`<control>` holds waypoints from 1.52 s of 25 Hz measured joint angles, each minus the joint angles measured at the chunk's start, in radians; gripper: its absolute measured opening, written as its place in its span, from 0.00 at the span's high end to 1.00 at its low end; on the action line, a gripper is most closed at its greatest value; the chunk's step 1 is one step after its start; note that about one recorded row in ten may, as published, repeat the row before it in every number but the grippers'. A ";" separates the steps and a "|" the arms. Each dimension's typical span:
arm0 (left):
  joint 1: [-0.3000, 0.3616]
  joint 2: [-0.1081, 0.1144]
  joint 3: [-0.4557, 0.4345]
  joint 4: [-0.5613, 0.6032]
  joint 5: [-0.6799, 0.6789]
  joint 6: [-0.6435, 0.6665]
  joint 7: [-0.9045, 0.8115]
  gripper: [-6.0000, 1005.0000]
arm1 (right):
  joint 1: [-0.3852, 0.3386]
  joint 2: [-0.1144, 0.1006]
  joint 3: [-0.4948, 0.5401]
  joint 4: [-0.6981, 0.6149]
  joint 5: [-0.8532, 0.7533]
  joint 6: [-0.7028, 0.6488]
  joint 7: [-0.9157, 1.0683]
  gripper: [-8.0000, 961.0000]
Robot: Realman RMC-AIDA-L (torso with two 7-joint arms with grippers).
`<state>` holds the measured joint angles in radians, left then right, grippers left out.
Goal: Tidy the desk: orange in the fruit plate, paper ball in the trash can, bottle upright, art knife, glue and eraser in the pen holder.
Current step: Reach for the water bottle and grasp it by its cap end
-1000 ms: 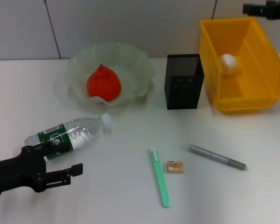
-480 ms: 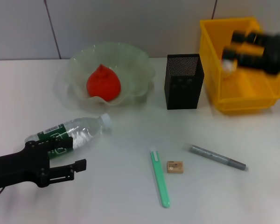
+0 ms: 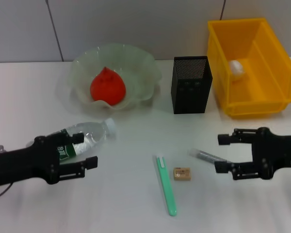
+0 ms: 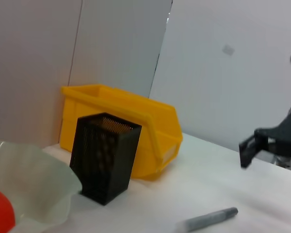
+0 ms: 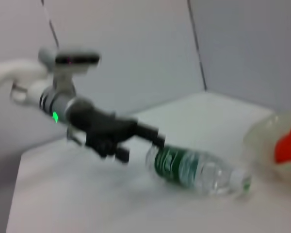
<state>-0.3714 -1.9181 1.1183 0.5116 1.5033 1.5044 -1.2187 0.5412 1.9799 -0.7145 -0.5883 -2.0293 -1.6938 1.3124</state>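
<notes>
The orange (image 3: 107,85) sat in the fruit plate (image 3: 145,73) and the paper ball (image 3: 236,67) in the trash can (image 3: 276,68). The bottle (image 3: 85,137) lay flat at near left on the worktop (image 3: 136,194), below the wide left end effector (image 3: 85,149) fingers. Art knife (image 3: 166,185), eraser (image 3: 182,174) and glue (image 3: 206,156) lay outside the pen holder (image 3: 191,84); the right end effector (image 3: 221,153) hung wide over the glue.

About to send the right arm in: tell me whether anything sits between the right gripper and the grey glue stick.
Nothing visible does. The right gripper is open, right at the glue stick, whose near end its fingers already cover. The eraser and green art knife lie beyond.
</notes>
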 joint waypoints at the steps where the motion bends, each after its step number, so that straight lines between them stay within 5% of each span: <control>1: -0.005 -0.001 0.000 0.014 0.000 0.000 0.000 0.18 | 0.000 0.000 0.000 0.000 0.000 0.000 0.000 0.19; 10: -0.071 -0.004 0.000 0.118 0.018 -0.032 -0.069 0.18 | -0.007 0.002 0.000 0.017 -0.009 0.024 -0.007 0.19; 12: -0.162 -0.018 -0.001 0.278 0.247 -0.164 -0.282 0.18 | -0.007 0.003 0.000 0.017 -0.009 0.029 -0.003 0.19; 18: -0.265 -0.053 -0.003 0.419 0.558 -0.167 -0.510 0.18 | -0.008 0.002 0.000 0.014 -0.021 0.033 0.018 0.19; 19: -0.313 -0.072 -0.003 0.457 0.708 -0.148 -0.605 0.18 | -0.008 0.002 0.000 0.013 -0.022 0.033 0.019 0.19; 27: -0.458 -0.151 0.026 0.465 1.087 -0.139 -0.836 0.18 | -0.005 0.001 0.001 0.014 -0.023 0.037 0.021 0.19; 38: -0.519 -0.151 0.104 0.352 1.164 -0.256 -0.932 0.18 | -0.001 0.000 0.007 0.014 -0.023 0.042 0.022 0.19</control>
<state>-0.8907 -2.0696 1.2226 0.8641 2.6674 1.2481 -2.1511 0.5405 1.9802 -0.7071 -0.5747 -2.0525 -1.6516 1.3347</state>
